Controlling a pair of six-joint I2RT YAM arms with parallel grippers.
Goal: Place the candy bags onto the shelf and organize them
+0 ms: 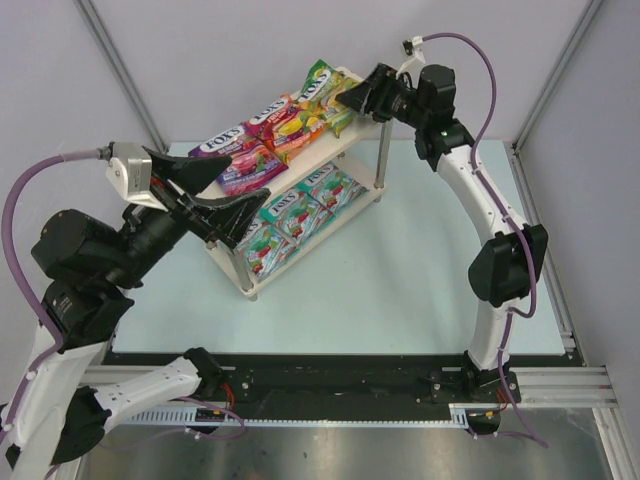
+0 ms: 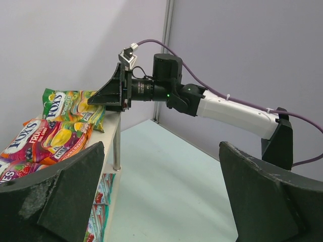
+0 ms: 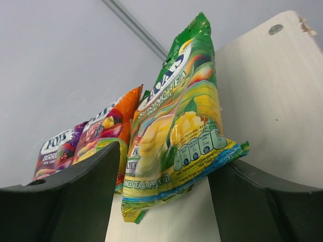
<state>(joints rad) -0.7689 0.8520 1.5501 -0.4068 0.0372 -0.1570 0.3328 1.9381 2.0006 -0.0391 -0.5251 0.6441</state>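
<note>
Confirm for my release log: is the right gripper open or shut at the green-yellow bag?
Open: the right gripper has its fingers apart either side of the green-yellow bag, which lies on the shelf.

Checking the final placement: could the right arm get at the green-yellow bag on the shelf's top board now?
Likely yes: the open right tool sits at the green-yellow bag, fingers either side of its lower end, nothing in between.

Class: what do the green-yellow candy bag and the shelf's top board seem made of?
Green-yellow candy bag: probably plastic film, glossy; it shines and wrinkles at the seam. Shelf's top board: seemingly pale wood or laminate, matte; faint grain, chipped corner.
</note>
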